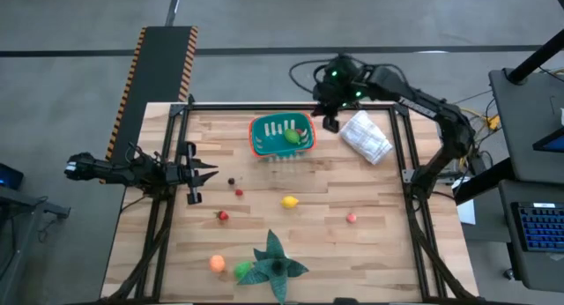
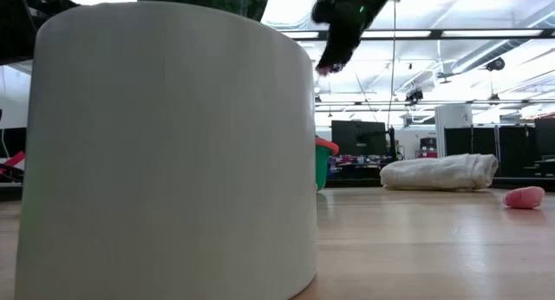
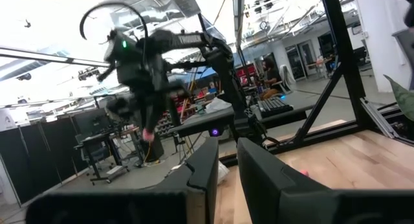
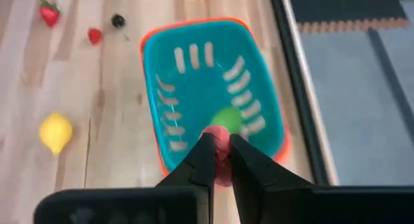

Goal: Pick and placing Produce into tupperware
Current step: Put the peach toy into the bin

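The right fingers (image 4: pixel 219 160) are closed on a small pink-red piece of produce (image 4: pixel 218 146), pinched between the 2 tips with its rounded top showing above them. In the right wrist view the held piece hangs over the teal tupperware (image 4: pixel 194 88), just inside the orange-red rim and beside a green piece (image 4: pixel 227 118) already lying in the tub. From above, the right fingers (image 1: pixel 330 122) sit at the tub's right edge, close to the far side of the surface (image 1: pixel 379 252), with a folded white cloth (image 1: pixel 366 136) just beside them.

The left fingers (image 1: pixel 210 172) rest near the left edge of the surface, well apart from the tupperware (image 1: pixel 282 135), drawn nearly together and holding nothing.

Loose produce is scattered on the wood: a yellow lemon (image 1: pixel 289 201) near the middle, a pink piece (image 1: pixel 352 218) to its right, a small red piece (image 1: pixel 239 192), a dark berry (image 1: pixel 232 181), a strawberry (image 1: pixel 223 216), and an orange piece (image 1: pixel 217 263) next to a green one (image 1: pixel 241 270) against the dark green leafy thing (image 1: pixel 275 263).
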`<move>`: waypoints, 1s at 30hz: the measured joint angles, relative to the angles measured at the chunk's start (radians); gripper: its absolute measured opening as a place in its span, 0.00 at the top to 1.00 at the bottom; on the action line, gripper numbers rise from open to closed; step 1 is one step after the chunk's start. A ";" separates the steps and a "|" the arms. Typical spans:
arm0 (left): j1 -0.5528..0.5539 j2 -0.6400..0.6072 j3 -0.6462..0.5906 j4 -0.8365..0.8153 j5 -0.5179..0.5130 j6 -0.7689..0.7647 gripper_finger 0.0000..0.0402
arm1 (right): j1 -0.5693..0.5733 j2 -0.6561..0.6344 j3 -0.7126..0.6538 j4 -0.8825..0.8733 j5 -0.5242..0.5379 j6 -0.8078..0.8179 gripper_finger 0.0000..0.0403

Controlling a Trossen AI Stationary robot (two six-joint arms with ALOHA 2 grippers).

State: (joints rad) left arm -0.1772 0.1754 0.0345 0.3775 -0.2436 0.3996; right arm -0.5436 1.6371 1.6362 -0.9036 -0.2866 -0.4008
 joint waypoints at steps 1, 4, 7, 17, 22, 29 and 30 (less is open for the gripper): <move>0.000 -0.001 0.000 0.000 0.000 0.000 0.89 | 0.001 0.000 -0.047 0.070 -0.022 0.001 0.94; 0.000 -0.001 0.000 0.000 0.000 0.000 0.89 | 0.005 -0.005 -0.184 0.320 -0.036 0.021 0.94; 0.000 0.000 0.000 -0.001 0.000 0.000 0.89 | 0.004 -0.011 -0.309 0.595 -0.066 0.060 0.94; 0.000 -0.001 0.000 -0.001 0.000 0.000 0.89 | 0.007 -0.011 -0.578 1.594 -0.170 0.214 0.94; 0.000 -0.001 0.000 -0.001 0.000 0.000 0.89 | 0.002 -0.041 -0.611 1.849 -0.170 0.295 0.94; 0.000 0.001 0.000 -0.001 0.000 0.000 0.89 | -0.002 -0.087 -0.548 1.567 -0.169 0.240 0.94; 0.000 0.000 0.000 -0.001 0.000 0.000 0.89 | -0.002 -0.089 -0.542 1.544 -0.169 0.236 0.94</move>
State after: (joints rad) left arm -0.1769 0.1757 0.0345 0.3765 -0.2436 0.4000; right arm -0.5457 1.5486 1.0940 0.6408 -0.4557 -0.1647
